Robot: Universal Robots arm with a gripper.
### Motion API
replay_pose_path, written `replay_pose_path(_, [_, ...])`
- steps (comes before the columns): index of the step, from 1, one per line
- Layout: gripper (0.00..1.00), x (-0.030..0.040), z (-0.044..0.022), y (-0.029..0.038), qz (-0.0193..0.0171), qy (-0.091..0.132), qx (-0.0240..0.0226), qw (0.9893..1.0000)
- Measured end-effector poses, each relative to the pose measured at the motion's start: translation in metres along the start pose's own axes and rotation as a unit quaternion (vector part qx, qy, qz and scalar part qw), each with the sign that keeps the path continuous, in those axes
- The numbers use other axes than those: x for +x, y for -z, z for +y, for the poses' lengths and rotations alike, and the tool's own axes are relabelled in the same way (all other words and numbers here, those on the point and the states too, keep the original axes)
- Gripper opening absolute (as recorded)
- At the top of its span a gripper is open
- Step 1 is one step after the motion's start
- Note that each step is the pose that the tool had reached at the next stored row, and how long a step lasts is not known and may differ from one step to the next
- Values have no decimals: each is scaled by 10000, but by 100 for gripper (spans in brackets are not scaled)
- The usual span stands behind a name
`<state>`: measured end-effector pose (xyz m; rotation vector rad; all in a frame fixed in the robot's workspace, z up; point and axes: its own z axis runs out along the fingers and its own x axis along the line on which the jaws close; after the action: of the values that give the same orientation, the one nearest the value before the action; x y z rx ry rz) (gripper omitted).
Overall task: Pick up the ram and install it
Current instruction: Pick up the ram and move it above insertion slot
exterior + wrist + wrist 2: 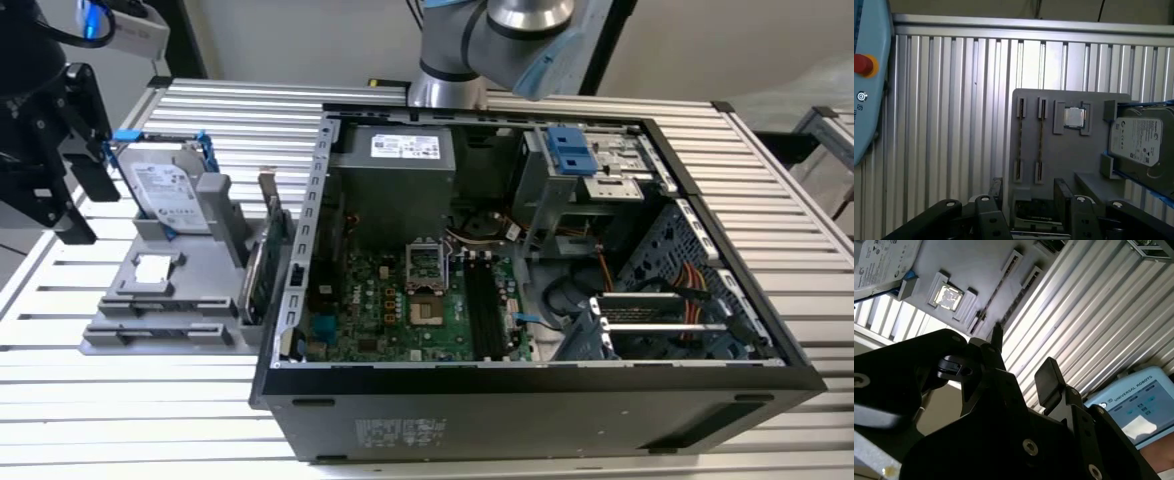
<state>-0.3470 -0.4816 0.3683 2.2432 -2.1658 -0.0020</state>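
Observation:
The ram (1040, 145) stands on its edge in a slot of the grey holder (1074, 155), seen as a thin dark line. A second thin stick (1020, 145) stands in the slot beside it. In the second wrist view the ram (994, 295) shows as a thin line on the same holder. My gripper (1029, 195) hangs open above the holder's edge, roughly in line with the two slots, with nothing between its black fingers (1061, 192). It is open in the second wrist view too (1024, 362). In the exterior view the gripper (83, 205) is at the left, beside the holder.
The open computer case (534, 390) lies on the ribbed metal table (160, 420), its motherboard (400, 310) exposed. The holder also carries a hard drive (174, 195) in a blue frame, a square chip (154, 268) and a green card (275, 250). A teach pendant (866, 75) lies nearby.

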Motion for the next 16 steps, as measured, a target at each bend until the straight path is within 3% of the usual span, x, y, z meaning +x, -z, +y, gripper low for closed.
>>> replay_pose_path(16, [100, -8, -3, -125, 1, 0, 0, 10000])
